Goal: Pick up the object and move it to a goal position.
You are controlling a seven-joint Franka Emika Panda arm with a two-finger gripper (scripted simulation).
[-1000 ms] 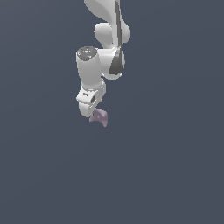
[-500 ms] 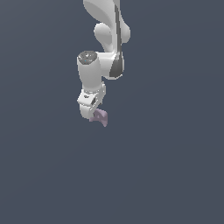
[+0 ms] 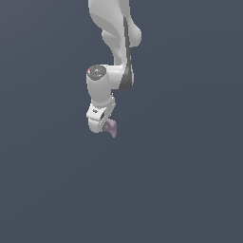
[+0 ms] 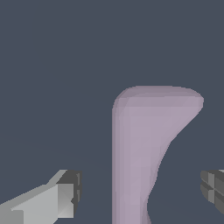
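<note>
The object is a pale mauve-purple chunky block (image 3: 111,127) with pinched corners. In the exterior view it shows just below and to the right of the white gripper (image 3: 104,127), partly hidden by it. In the wrist view the block (image 4: 144,140) stands between the two fingers. The grey-tipped finger (image 4: 65,199) is on one side and the other fingertip (image 4: 213,187) on the other, each with a gap to the block. The gripper is open around the block and not touching it.
A flat dark grey-blue surface (image 3: 190,190) fills both views. The white arm (image 3: 116,38) rises from the gripper out of the exterior view's top. Nothing else shows.
The arm and gripper have moved down toward the block in the exterior view. The block has stayed where it was.
</note>
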